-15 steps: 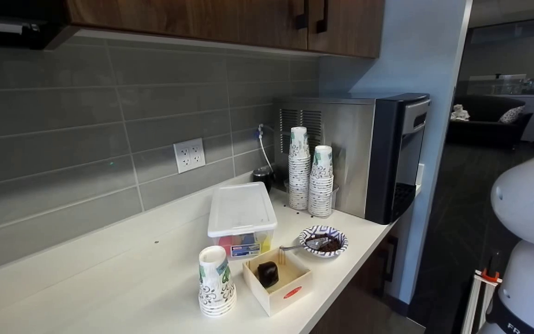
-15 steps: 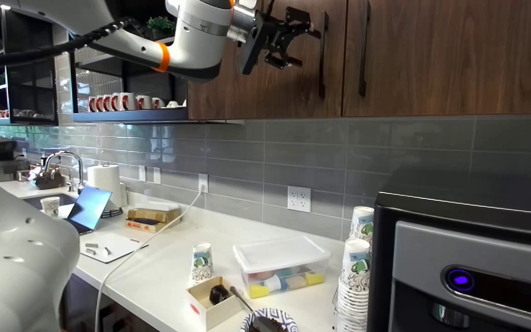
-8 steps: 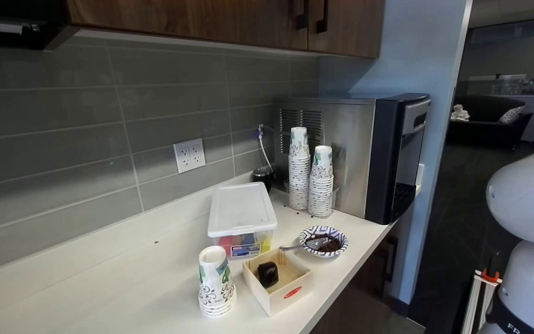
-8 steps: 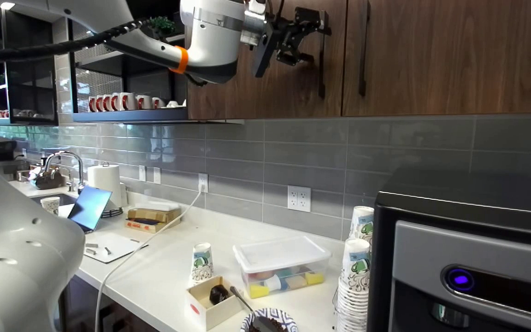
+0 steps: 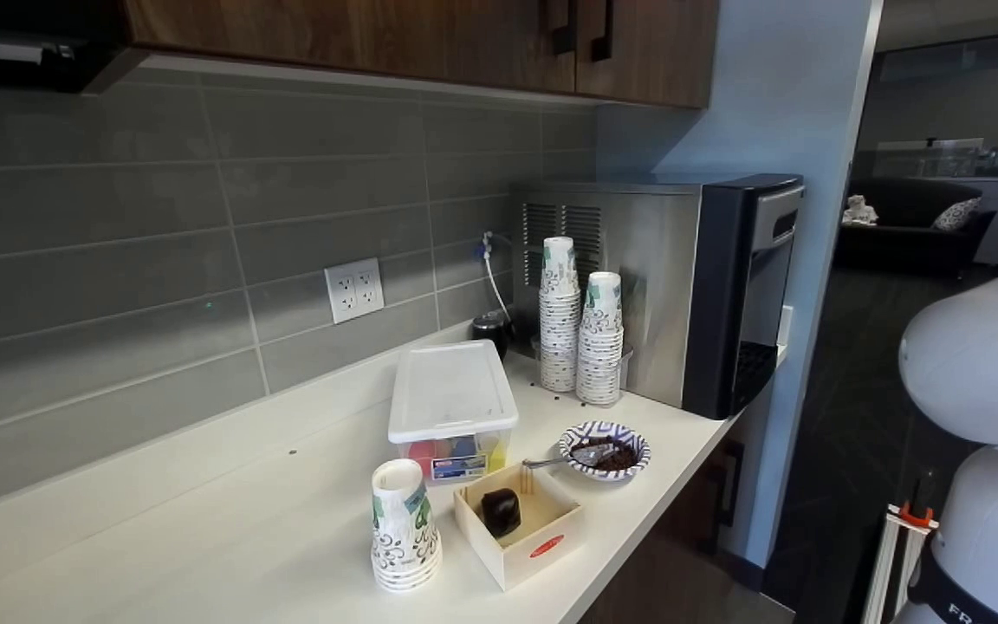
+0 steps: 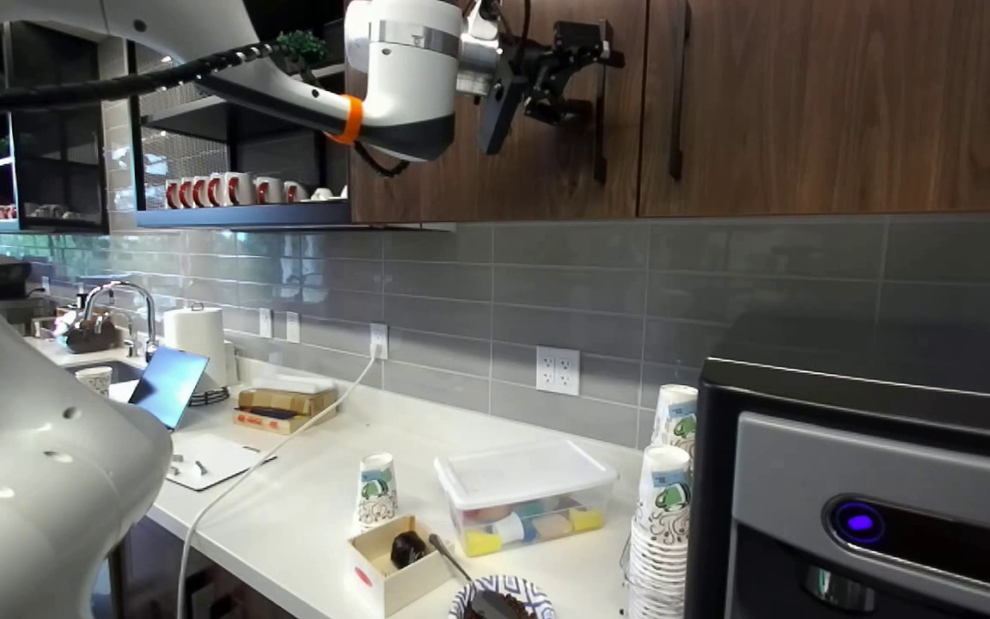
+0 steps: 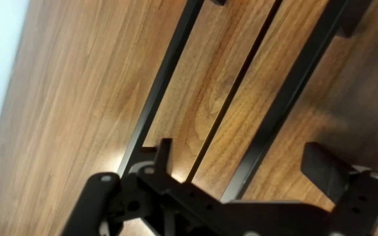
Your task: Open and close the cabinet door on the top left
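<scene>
- Left-door handle (image 6: 601, 133): dark upright bar; landmark for every entry.
- Hand (image 7: 238, 150): spread, pinching nothing; in the wrist view the left-door handle runs between its two sides; whether they touch cannot be told.
- Left cabinet door (image 6: 538, 176): the task's thing, directly behind the left-door handle; shut, level with its neighbour.
- Right cabinet door (image 6: 847, 112): right of the left-door handle in both exterior views; shut; not called for.
- Table (image 6: 306, 507), bearing lidded box (image 6: 521, 473) and paper cups (image 6: 376, 490): well below the left-door handle; no part in the task.
- Progress, by judgement: early; hand in place at the left-door handle, door not yet opened, though a finished cycle would also show a shut door.
- Outstanding, by judgement: gripping the left-door handle, pulling open, pushing closed.
</scene>
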